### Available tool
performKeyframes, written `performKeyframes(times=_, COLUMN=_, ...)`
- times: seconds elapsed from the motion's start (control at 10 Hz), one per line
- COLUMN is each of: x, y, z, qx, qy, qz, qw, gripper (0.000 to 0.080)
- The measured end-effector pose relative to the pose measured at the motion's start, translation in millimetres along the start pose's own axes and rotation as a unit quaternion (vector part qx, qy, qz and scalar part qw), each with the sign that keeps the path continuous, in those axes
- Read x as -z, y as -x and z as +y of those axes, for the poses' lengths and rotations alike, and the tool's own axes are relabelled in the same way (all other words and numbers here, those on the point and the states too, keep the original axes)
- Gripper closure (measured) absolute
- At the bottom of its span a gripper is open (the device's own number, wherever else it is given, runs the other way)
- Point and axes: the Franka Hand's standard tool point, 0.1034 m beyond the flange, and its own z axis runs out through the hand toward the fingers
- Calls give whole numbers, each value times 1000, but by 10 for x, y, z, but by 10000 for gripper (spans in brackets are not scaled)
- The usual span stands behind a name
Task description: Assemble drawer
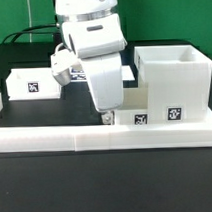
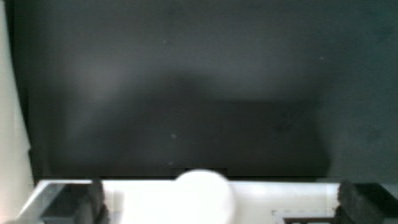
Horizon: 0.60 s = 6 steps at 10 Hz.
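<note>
Exterior view: bright, even light; the white drawer casing [image 1: 173, 86] is nearly washed out against the black table [image 1: 98, 189], and shadows are soft. Wrist view: dim, blurred, nearest parts defocused.

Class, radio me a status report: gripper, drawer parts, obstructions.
Gripper low, straddling small tray, grip unconfirmed. Casing upright beside it; second tray apart. Long rail close alongside.

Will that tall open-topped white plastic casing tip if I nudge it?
Probably slides rather than tips: the tall white plastic casing looks about as wide as high. Hollow, so likely light. Rigid-looking walls shouldn't flex.
</note>
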Motion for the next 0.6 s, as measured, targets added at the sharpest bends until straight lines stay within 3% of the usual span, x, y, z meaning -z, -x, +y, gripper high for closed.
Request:
performKeyframes(times=0.2, x=31, y=-25, z=-35, qx=-24, qy=14, qz=-11, qw=1000, gripper=150)
performKeyframes(times=0.6, x=-5, y=-13, z=-43, qx=-22, qy=12, qz=-10, qw=1000, gripper=150)
